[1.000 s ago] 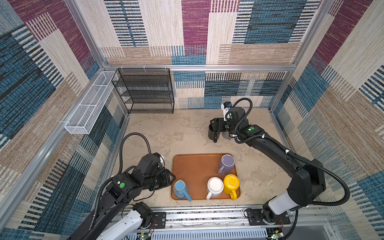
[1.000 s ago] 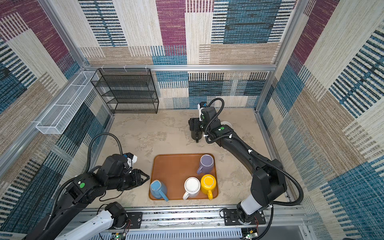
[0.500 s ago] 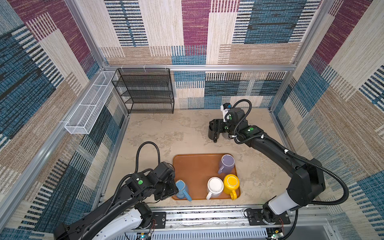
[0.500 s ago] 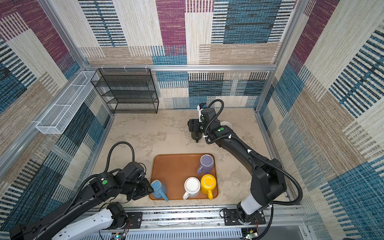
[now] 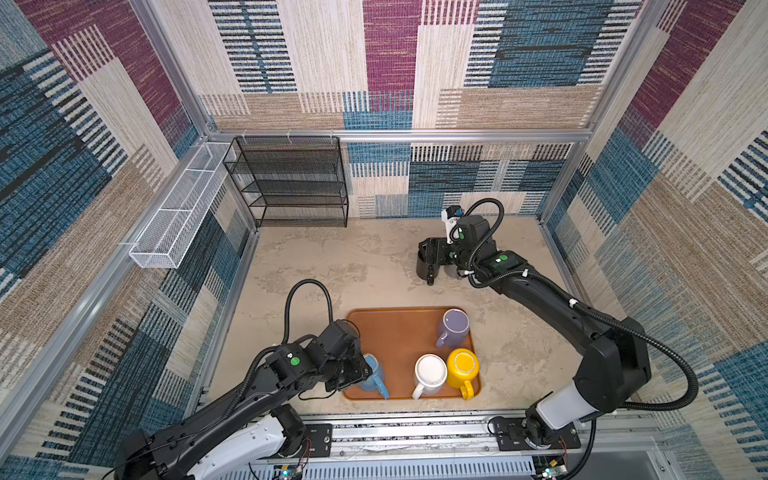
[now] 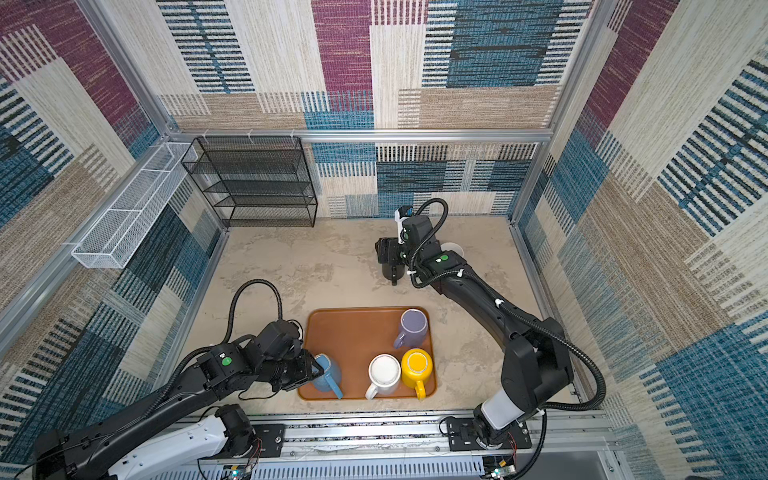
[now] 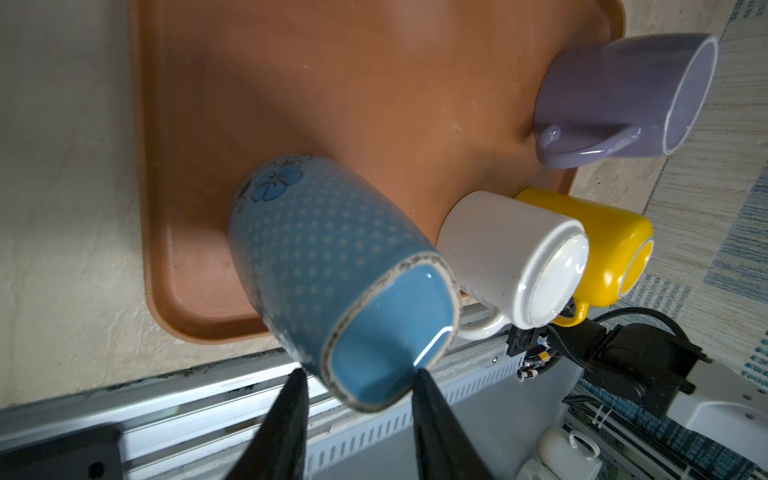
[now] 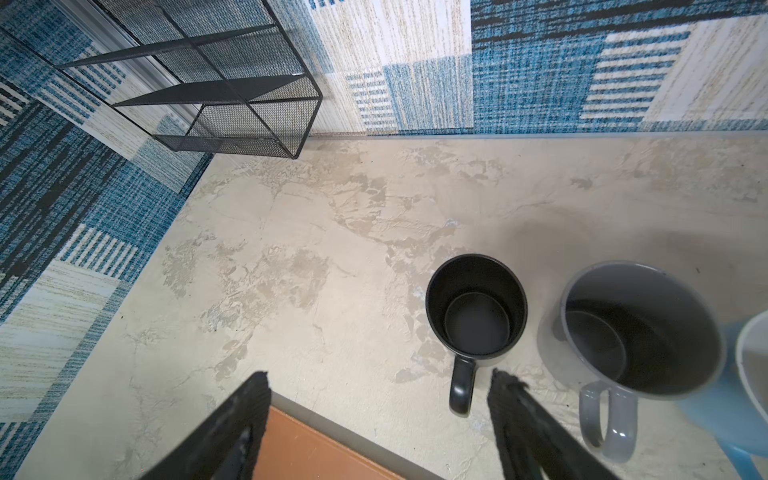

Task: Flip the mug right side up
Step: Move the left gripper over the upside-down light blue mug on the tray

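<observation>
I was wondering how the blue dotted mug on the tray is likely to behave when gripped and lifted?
The blue dotted mug shows a glossy glazed base, so it is probably rigid, breakable and slippery. Standing base-up and fairly tall, it might tip if nudged sideways.

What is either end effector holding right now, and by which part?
Nothing yet. The left end effector stands open at the upturned base of the blue dotted ceramic mug; the right end effector hangs open and empty.

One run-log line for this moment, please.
left hand: open, flanking base of inverted blue mug | right hand: open, over upright black mug | status: not yet turned
</observation>
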Controlling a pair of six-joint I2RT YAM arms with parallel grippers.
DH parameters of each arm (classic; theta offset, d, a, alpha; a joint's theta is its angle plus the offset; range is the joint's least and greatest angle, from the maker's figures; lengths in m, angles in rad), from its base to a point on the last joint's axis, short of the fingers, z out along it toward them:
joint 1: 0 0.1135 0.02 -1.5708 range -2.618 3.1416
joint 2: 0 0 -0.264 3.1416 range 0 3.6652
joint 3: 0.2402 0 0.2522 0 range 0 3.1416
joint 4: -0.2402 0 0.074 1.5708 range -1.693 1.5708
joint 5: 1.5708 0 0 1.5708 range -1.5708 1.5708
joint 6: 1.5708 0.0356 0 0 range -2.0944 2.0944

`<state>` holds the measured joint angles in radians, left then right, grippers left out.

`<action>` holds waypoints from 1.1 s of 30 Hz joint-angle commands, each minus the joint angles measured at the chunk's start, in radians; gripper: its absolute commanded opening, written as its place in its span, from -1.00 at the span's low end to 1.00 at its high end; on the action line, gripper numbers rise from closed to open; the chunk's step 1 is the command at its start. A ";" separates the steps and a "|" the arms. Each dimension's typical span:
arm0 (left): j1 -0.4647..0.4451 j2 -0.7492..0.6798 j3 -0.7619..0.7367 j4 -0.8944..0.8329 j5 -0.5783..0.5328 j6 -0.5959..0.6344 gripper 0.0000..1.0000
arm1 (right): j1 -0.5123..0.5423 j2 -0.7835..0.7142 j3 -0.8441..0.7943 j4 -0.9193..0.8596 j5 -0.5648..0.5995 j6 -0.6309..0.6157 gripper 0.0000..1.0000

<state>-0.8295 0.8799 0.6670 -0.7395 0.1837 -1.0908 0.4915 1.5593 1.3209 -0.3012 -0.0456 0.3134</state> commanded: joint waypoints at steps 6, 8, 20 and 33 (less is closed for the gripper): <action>0.015 0.091 0.039 0.032 -0.099 0.124 -0.25 | 0.000 -0.012 0.005 0.017 0.005 -0.004 0.69; 0.025 0.121 0.056 0.040 -0.115 0.153 -0.25 | -0.001 -0.013 0.004 0.016 0.008 -0.002 0.70; 0.246 0.311 0.103 0.285 -0.046 0.440 -0.27 | -0.001 0.001 0.015 0.011 0.011 0.004 0.70; 0.269 0.374 0.247 0.186 -0.069 0.527 -0.27 | 0.000 0.011 0.008 -0.001 0.026 0.007 0.71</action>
<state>-0.5533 1.2800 0.9318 -0.5396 0.1352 -0.5484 0.4911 1.5658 1.3285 -0.3119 -0.0334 0.3138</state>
